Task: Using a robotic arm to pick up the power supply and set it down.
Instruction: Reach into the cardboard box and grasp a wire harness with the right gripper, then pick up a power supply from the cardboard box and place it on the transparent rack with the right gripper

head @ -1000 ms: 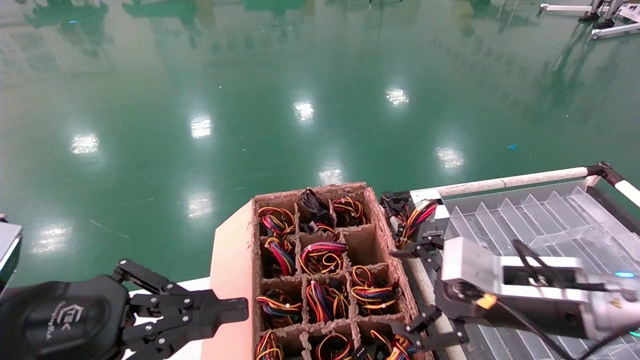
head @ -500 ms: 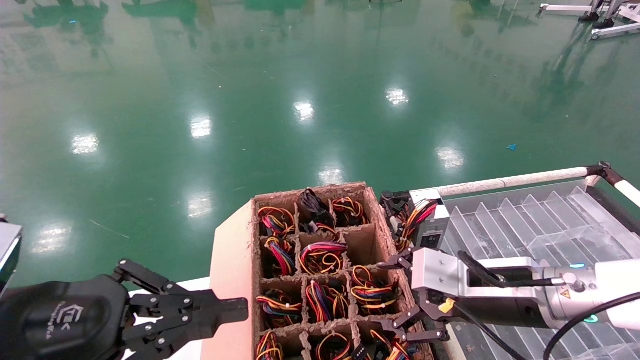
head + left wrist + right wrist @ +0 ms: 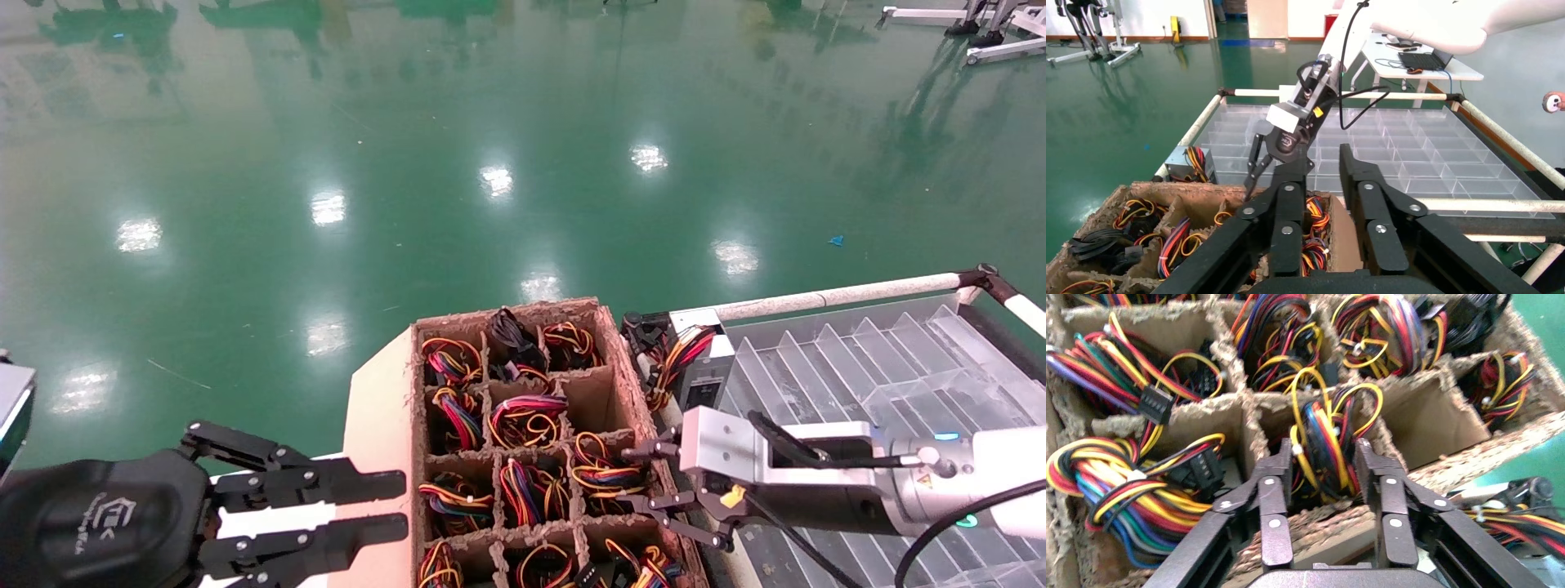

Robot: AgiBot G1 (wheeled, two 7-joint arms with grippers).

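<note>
Power supplies sit in the cells of a cardboard divider box point(image 3: 628, 384); mostly their looped red, yellow and black wire bundles show. My right gripper point(image 3: 641, 482) reaches in from the box's right edge, open. Its fingers point(image 3: 1277, 478) closely flank one upright wire bundle point(image 3: 1324, 438) in a right-hand cell point(image 3: 605, 478). One more power supply point(image 3: 693, 371), a grey box with wires, lies on the clear tray's far left corner. My left gripper point(image 3: 400, 506) hovers beside the box's left flap, nearly shut and holding nothing point(image 3: 1321, 174).
A clear plastic compartment tray point(image 3: 882, 351) lies right of the box, framed by a white rail point(image 3: 842, 292). One box cell point(image 3: 590, 396) holds nothing. Glossy green floor lies beyond. A desk with a laptop point(image 3: 1419, 60) stands past the tray.
My right gripper has moved left from the tray onto the box's right edge, and its jaws have narrowed around a wire bundle. My left gripper's fingers have parted slightly.
</note>
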